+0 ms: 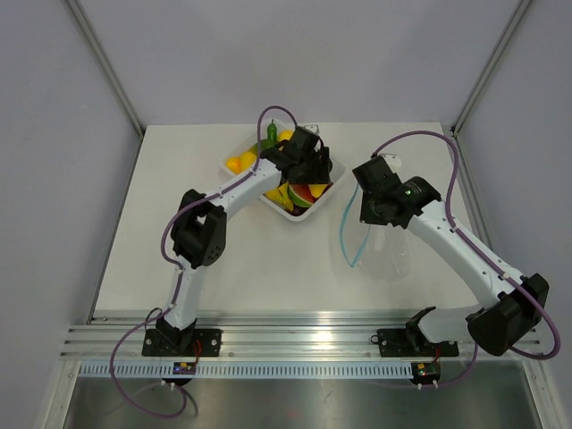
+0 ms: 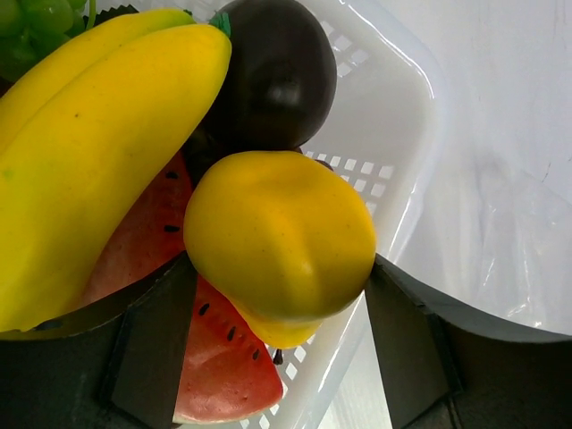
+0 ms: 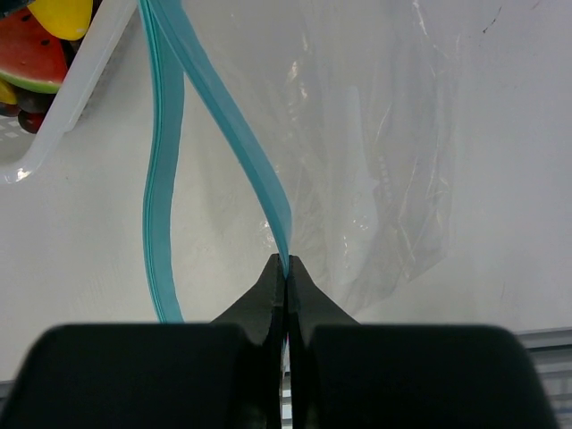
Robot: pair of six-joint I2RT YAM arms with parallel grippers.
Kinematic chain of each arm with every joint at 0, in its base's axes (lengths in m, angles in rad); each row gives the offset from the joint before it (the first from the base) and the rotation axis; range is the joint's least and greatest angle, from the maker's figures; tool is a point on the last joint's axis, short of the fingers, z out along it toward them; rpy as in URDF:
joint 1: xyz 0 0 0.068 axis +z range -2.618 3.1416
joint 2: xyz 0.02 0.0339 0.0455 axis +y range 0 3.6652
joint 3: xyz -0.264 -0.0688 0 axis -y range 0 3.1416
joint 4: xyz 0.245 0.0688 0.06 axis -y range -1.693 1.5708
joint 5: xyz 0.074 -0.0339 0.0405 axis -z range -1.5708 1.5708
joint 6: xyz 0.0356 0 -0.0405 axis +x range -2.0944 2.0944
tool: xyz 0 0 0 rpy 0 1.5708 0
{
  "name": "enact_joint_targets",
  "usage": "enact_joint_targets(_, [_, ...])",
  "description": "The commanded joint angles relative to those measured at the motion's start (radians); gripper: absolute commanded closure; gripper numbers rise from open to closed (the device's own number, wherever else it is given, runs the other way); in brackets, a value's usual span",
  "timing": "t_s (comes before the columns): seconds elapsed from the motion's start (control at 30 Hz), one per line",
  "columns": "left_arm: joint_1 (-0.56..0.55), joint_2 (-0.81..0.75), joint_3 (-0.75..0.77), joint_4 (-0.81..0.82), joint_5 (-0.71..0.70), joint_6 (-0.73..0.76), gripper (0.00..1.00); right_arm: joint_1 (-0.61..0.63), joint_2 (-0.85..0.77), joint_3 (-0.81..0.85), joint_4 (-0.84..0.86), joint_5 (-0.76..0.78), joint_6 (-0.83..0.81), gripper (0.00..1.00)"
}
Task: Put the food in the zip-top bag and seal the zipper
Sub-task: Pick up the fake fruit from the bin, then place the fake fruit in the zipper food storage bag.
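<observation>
Left wrist view: left gripper [image 2: 280, 273] straddles a yellow fruit [image 2: 277, 228] widely, grip unclear; it should squeeze centrally before lifting, while right gripper [image 3: 286, 266] pinches the zipper [image 3: 234, 121].

two end effectors: the left end effector [image 1: 308, 165] and the right end effector [image 3: 286, 268]. one white tray [image 2: 393, 107]. one zip-top bag [image 3: 375, 134] with one blue zipper [image 3: 241, 152], reaching into the right end effector's tips. between the left end effector's fingers, one round yellow fruit [image 2: 277, 232]; left of it, two bananas [image 2: 98, 152]; beyond it, one dark round fruit [image 2: 277, 76] and one bunch of green grapes [image 2: 40, 22]; beneath it, at least one watermelon slice [image 2: 219, 366]. farther left, other yellow pieces [image 1: 239, 163], too small to count.
</observation>
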Motion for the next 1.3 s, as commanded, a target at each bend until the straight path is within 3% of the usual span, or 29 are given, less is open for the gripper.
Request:
enact_joint_targets(0.0, [0.001,-0.12,-0.05,0.082,-0.046,-0.011,0.6,0.006,-0.032,-0.004,0.032,0.002,0.003,1.0])
enact_joint_targets(0.27, [0.001,-0.206,-0.095,0.076,-0.058,0.006,0.68,0.008,-0.012,-0.002,0.059,-0.007,-0.006,1.0])
enact_joint_targets(0.73, [0.001,-0.37,-0.182,0.061,-0.026,0.044,0.71,-0.007,0.178,0.127,0.181,-0.068,-0.052,1.0])
enact_joint_targets(1.27, [0.002,-0.548,-0.325,0.044,0.342,0.035,0.72,-0.012,0.246,0.188,0.222,-0.122,-0.06,1.0])
